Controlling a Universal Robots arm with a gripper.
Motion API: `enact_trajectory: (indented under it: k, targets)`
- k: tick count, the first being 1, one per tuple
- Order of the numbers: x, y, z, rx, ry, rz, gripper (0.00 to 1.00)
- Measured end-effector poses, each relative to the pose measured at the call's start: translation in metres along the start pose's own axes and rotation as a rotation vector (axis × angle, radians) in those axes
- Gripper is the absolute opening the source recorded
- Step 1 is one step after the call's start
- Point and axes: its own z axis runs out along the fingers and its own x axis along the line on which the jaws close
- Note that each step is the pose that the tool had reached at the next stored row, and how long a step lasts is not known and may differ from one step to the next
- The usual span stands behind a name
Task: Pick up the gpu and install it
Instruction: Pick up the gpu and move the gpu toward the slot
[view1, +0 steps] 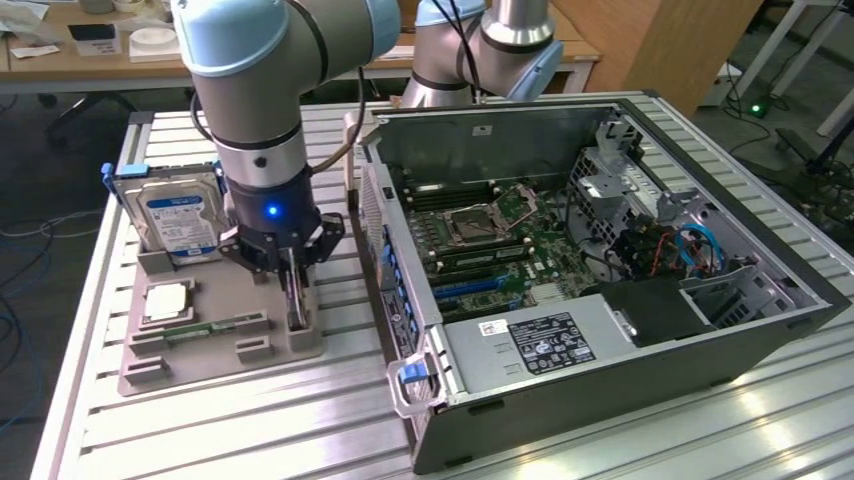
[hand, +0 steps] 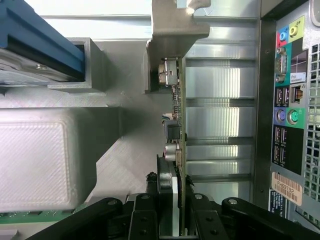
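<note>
The pick-up is in hand, the tool (hand: 171, 219) clamped on the gpu (hand: 170, 75) standing edgewise in its grey holder (view1: 200, 352); freeing it likely needs a straight lift.

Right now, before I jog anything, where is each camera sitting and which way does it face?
Exterior view: off the arm, raised, looking down across the slatted table at the grey parts holder and open computer case; the arm and gripper show.
Wrist view: on the wrist, looking down along the gripper at the gpu standing on edge in the holder, the case's rear ports beside it; the gripper shows.
Both show the gripper, gpu, holder, hard drive and case.
</note>
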Motion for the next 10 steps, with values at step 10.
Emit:
enact_trajectory:
  k: [10]
  targets:
    - [-0.0003, 0.0000, -0.0088, 0.0000, 0.0000, 0.000, 0.28]
